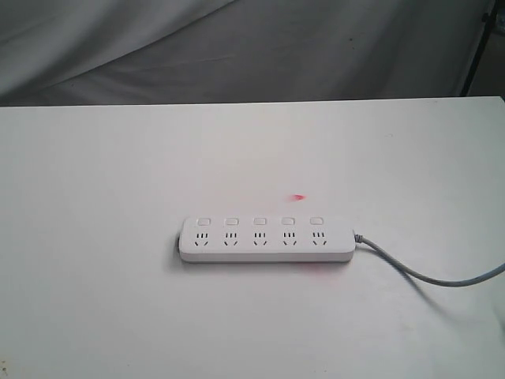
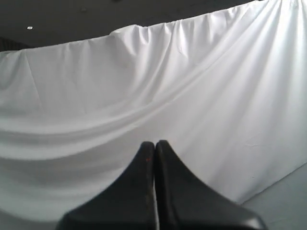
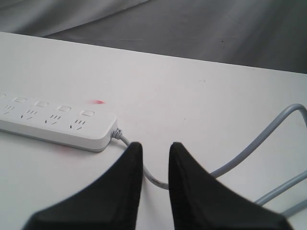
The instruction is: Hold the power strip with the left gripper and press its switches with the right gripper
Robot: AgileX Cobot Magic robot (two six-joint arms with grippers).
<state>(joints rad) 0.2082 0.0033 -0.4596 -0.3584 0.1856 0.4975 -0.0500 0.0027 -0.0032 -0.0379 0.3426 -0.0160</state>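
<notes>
Strip (image 1: 266, 239): a white bar lying flat near the middle of the table (image 1: 102, 237), with its long side running across the exterior view. Five square switches (image 1: 259, 222) sit in a row along its far edge, each above one of five outlets (image 1: 259, 236). A grey cord (image 1: 430, 275) leaves the strip's right end and curves toward the table's right edge. A small red spot (image 1: 298, 197) shows on the table just beyond the strip, apart from it.

Right gripper (image 3: 155, 149): near the cord end of the strip and not touching it. Its black fingers stand slightly apart and hold nothing; the cord runs past behind the gap.

Left gripper (image 2: 154, 146): fingers pressed together tip to tip, grasping nothing, facing a draped white cloth (image 2: 144, 96).
</notes>
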